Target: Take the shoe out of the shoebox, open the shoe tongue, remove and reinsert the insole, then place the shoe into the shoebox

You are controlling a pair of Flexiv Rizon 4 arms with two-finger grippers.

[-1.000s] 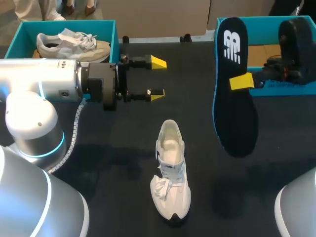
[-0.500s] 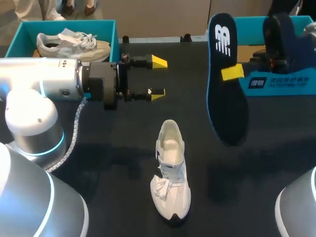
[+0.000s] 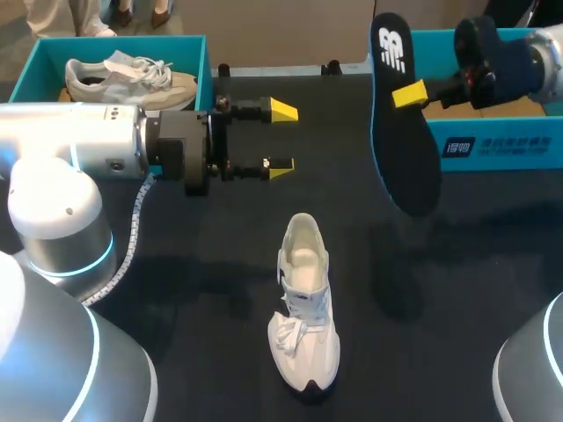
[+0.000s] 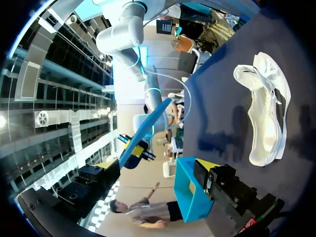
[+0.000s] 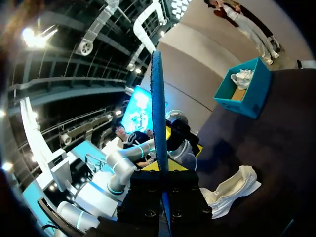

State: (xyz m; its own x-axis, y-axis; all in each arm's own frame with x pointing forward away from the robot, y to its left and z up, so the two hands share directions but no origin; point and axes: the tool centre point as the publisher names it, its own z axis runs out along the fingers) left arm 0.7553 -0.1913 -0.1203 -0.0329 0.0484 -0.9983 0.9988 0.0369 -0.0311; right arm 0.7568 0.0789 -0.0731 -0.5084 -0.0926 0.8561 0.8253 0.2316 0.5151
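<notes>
A white shoe lies on the black table near the middle, toe toward the front edge; it also shows in the left wrist view. A dark insole with a blue rim and a white logo hangs above the table at the back right. My right gripper is shut on its side. In the right wrist view the insole stands edge-on between the fingers, with the shoe below. My left gripper is open and empty, held level behind the shoe.
A teal shoebox at the back left holds another pale shoe. A second teal box stands at the back right, just behind the insole and the right arm.
My right arm has lowered the insole and carried it toward the back of the table and slightly left. The left arm and the shoe have not moved.
</notes>
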